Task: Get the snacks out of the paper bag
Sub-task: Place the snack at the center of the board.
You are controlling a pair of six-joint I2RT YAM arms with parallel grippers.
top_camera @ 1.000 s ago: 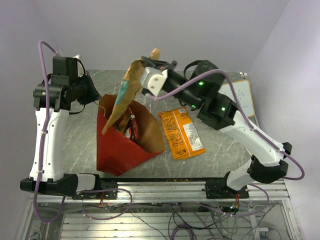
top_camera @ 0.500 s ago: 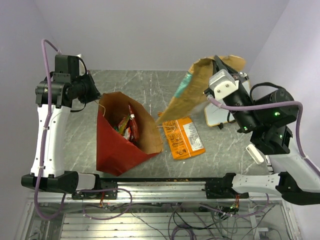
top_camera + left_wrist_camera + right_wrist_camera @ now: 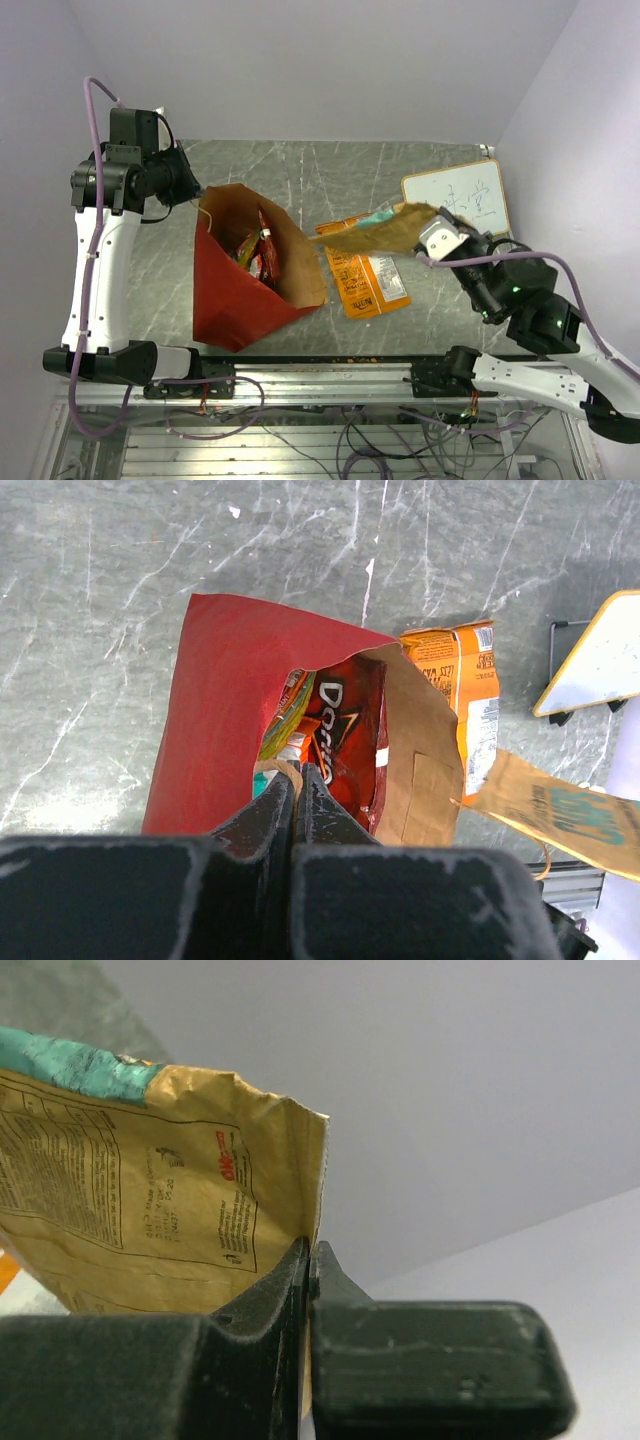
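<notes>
One brown packet in the right hand has swung down rightward.

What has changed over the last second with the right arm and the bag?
The right fingers, shut on the brown packet, swung it from above the bag to the right and down. It now hangs over the orange packet, near the whiteboard. Unchanged: left fingers shut at the bag's rim, snacks inside, orange packet.
</notes>
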